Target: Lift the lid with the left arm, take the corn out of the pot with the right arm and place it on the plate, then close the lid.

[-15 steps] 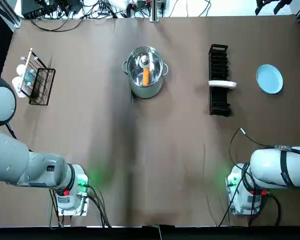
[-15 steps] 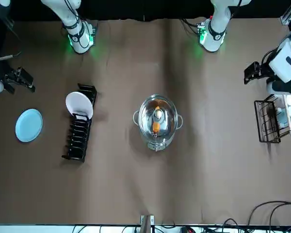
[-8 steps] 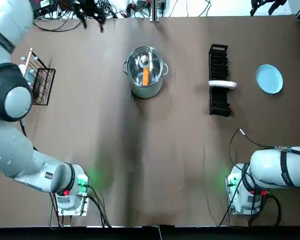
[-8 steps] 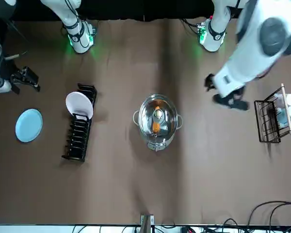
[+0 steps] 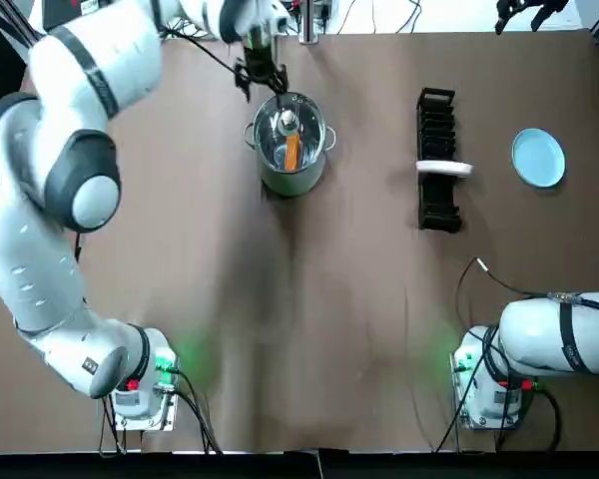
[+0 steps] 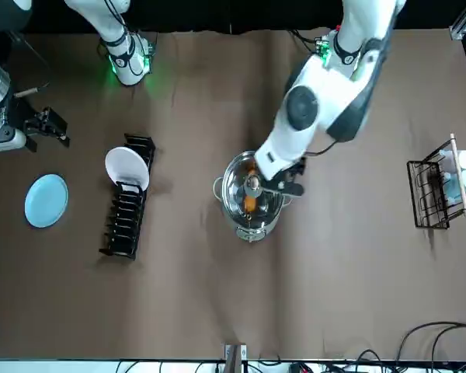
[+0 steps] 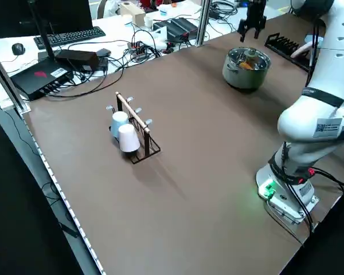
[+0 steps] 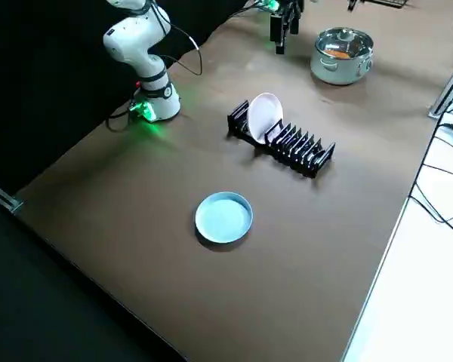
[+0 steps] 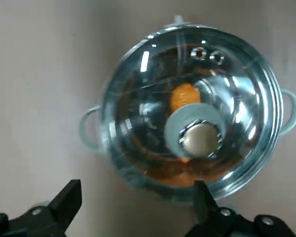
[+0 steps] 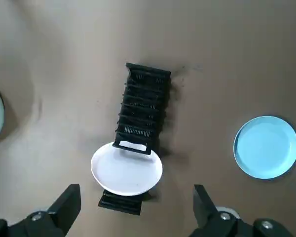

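A steel pot (image 5: 291, 160) stands at the far middle of the table with its glass lid (image 9: 153, 113) on. The lid's knob (image 5: 289, 122) is at the centre, and orange corn (image 9: 185, 96) shows through the glass. My left gripper (image 5: 263, 78) hovers open above the pot's lid. My right gripper (image 5: 524, 8) hangs open high over the right side of the table, above the rack area. The blue plate (image 5: 537, 157) lies at the far right.
A black dish rack (image 5: 437, 200) holding one white plate (image 5: 444, 168) stands between the pot and the blue plate. A wire rack (image 5: 80, 165) with cups sits at the far left. Cables run along the far edge.
My left arm has swung from the table's left side across the far edge to the pot. The right gripper has barely moved. Pot and lid have not moved.
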Controlling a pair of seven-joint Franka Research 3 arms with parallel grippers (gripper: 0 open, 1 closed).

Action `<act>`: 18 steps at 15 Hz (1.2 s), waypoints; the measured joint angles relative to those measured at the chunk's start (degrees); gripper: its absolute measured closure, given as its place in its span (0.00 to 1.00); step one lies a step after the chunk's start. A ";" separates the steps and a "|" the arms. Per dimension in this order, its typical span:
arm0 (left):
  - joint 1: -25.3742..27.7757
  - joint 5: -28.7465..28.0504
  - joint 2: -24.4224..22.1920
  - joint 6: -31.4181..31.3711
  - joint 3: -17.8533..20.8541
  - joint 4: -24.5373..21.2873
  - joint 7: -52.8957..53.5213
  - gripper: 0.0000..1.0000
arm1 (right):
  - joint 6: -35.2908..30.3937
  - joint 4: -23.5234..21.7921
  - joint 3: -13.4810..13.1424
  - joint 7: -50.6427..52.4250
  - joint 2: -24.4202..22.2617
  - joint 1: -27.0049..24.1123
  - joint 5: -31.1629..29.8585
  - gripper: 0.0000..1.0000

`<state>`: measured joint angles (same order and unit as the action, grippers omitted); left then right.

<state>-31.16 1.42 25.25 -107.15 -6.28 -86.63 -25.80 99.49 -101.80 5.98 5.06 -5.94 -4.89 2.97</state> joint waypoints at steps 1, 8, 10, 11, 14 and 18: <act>-0.99 0.00 1.60 -1.96 0.00 0.00 -1.23 0.00 | 0.03 0.01 -0.10 0.01 0.00 -0.30 0.00 0.00; -3.46 1.46 6.56 -11.30 -0.01 0.03 -6.20 0.00 | 0.58 0.03 -0.54 0.09 -0.02 -2.91 0.00 0.00; -4.20 1.46 6.82 -11.82 -0.01 0.03 -7.52 0.07 | 2.33 -0.01 -0.58 0.09 -0.02 -3.16 0.00 0.00; -4.58 1.46 6.86 -11.87 0.01 0.03 -8.06 0.07 | 3.06 -0.04 -0.58 0.08 -0.01 -3.31 0.00 0.00; -4.92 1.44 6.96 -12.23 0.54 0.04 -8.36 0.18 | 3.30 -0.10 -0.64 0.09 0.00 -3.91 0.00 0.00; -4.91 1.23 6.97 -12.77 0.76 0.06 -8.36 0.22 | 3.06 -0.19 -0.58 0.09 0.00 -3.91 0.00 0.00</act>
<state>-36.06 2.65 32.22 -119.91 -5.52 -86.58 -34.16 102.55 -102.00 5.40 5.16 -5.94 -8.80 2.97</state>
